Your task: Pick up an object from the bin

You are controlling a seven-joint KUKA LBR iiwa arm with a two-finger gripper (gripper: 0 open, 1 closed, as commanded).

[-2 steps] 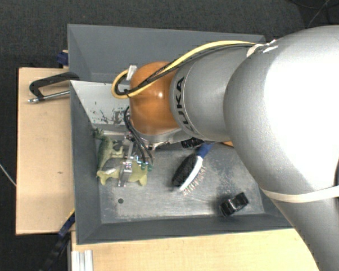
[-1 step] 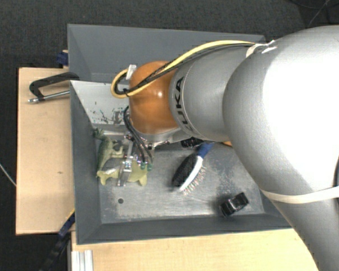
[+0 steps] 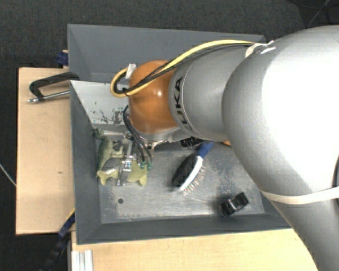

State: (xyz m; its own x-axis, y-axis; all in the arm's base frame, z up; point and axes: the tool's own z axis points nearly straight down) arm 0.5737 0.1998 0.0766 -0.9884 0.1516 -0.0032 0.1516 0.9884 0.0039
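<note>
From my console I see the pale olive-green plastic piece [image 3: 110, 161] lying flat on the floor of the grey bin [image 3: 158, 208], in its left half. It is an irregular, lumpy shape. Its long axis runs roughly from the bin's far side toward the near side, with two stubby lobes spread at the near end. I cannot make out which end is its front.

The claw [image 3: 133, 161] hangs below the orange cover [image 3: 150, 103] of the wrist, down at the floor of the bin. It sits over the middle of the plastic piece, so parts of the piece show to the claw's left and right. I cannot tell whether the claw is released or clenched, nor whether it has the piece.

The bin also holds a brush [image 3: 189, 171] with a black back and white bristles, just right of the claw. The brush lies on a diagonal, its blue handle pointing to the far right. A small black block [image 3: 233, 204] rests well apart, near the bin's near right corner. A white sheet [image 3: 90, 101] flecked with dark marks leans in the far left corner.
</note>
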